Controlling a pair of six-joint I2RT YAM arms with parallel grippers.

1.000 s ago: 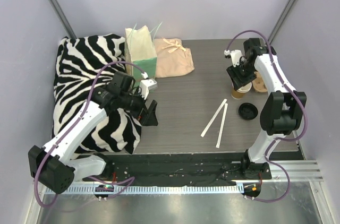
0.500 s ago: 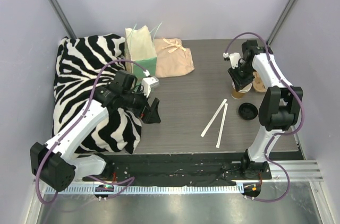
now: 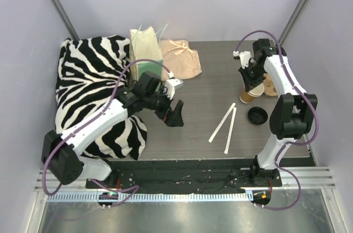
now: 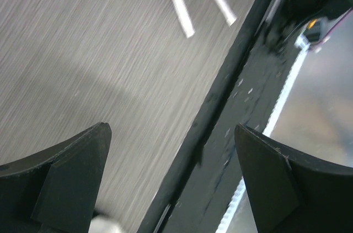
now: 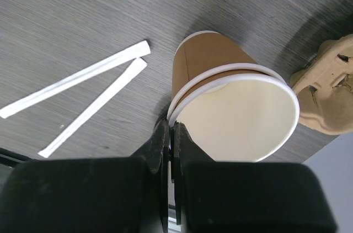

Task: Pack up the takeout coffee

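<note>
Pinching the near rim of 2 nested brown paper cups [image 5: 220, 73], the right pincer [image 5: 170, 128] is clenched on their thin wall; the cups lean, open-topped, pale inside showing. Left of this pincer lie 2 white straws [image 5: 83, 86]; right of it, a cardboard carrier [image 5: 328, 92]. A black lid [image 3: 257, 115] lies loose, nearer the arm's base than the pincer. The left pincer [image 4: 171, 150] hangs spread wide above the table [image 4: 83, 51]

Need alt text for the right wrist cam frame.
Right gripper shut on the rim of two nested brown paper cups, lidless, pale inside showing. Two white wrapped sticks lie on the grey table to the left; a brown pulp carrier sits at the right edge.
</note>
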